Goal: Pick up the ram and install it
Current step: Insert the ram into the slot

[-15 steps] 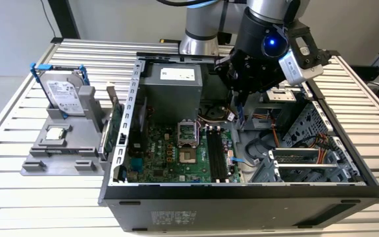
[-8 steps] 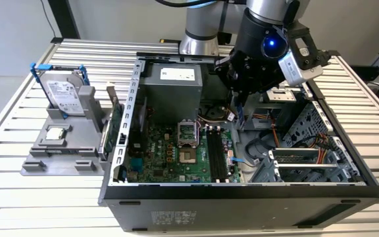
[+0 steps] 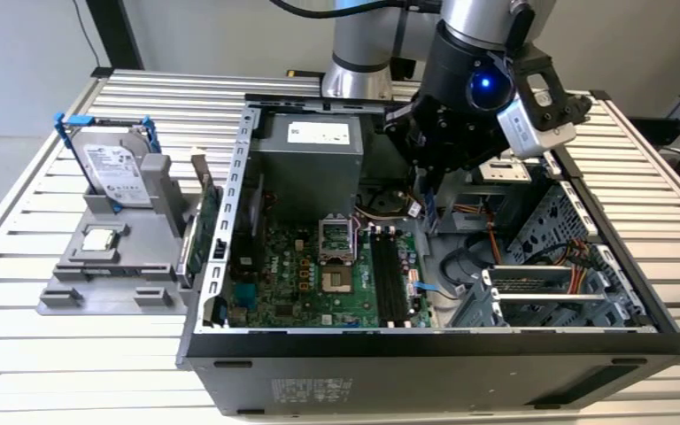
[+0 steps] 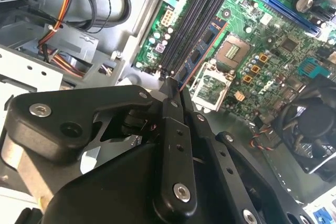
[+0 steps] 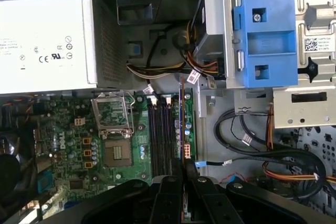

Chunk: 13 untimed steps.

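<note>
The gripper (image 4: 175, 94) is clamped on the ram (image 4: 202, 51), holding it edge-down well above the slots (image 5: 160, 135) inside the case (image 3: 435, 341). If it's tilted or off the slot line, pressing could jam or bend it.

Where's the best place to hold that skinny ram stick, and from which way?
Pinch the ram by its two flat faces near its top edge, coming from above, as the gripper does now. It is thin and stands on edge over the black slots, so its bottom edge is left free.
</note>
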{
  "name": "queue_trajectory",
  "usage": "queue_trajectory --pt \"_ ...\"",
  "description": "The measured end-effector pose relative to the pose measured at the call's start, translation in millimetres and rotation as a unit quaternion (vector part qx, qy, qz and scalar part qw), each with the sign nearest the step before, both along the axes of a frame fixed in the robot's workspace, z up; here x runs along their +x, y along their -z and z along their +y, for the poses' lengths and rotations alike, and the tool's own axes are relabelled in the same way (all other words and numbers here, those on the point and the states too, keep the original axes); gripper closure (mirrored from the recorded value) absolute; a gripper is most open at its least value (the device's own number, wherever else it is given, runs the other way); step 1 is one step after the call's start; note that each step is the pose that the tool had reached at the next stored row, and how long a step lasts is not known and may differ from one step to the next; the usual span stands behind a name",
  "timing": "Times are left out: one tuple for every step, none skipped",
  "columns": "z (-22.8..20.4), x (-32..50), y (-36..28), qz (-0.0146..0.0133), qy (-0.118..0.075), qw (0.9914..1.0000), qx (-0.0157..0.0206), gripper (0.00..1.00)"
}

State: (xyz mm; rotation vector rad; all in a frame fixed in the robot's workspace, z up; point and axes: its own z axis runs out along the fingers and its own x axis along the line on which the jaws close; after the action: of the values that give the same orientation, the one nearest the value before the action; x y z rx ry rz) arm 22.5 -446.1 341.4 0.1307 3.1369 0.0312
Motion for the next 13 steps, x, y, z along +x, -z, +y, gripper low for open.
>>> queue_trajectory --pt "-0.1 0.0 0.5 0.0 0.0 1.0 0.0 1.0" --pt "-0.2 0.0 0.9 0.0 0.0 1.0 -0.0001 1.0" --pt "-0.2 0.0 1.3 0.0 0.0 1.0 -0.0001 1.0" --pt "-0.2 0.0 1.5 0.0 0.0 1.0 -0.0001 1.0" --pt "-0.2 0.0 1.8 0.0 0.0 1.0 -0.0001 1.0" --pt "-0.2 0.1 2.2 0.0 0.0 1.0 0.0 1.0" --pt "-0.2 0.0 2.6 0.0 0.0 1.0 -0.0001 1.0" --pt "-0.2 0.0 2.9 0.0 0.0 1.0 -0.0002 1.0" --pt "-0.2 0.0 3.4 0.0 0.0 1.0 -0.0003 1.0" --pt "-0.2 0.1 3.8 0.0 0.0 1.0 -0.0003 1.0" --pt "-0.2 0.1 4.2 0.0 0.0 1.0 -0.0003 1.0" --pt "-0.2 0.1 4.6 0.0 0.0 1.0 -0.0003 1.0" --pt "-0.2 0.1 5.0 0.0 0.0 1.0 -0.0004 1.0"
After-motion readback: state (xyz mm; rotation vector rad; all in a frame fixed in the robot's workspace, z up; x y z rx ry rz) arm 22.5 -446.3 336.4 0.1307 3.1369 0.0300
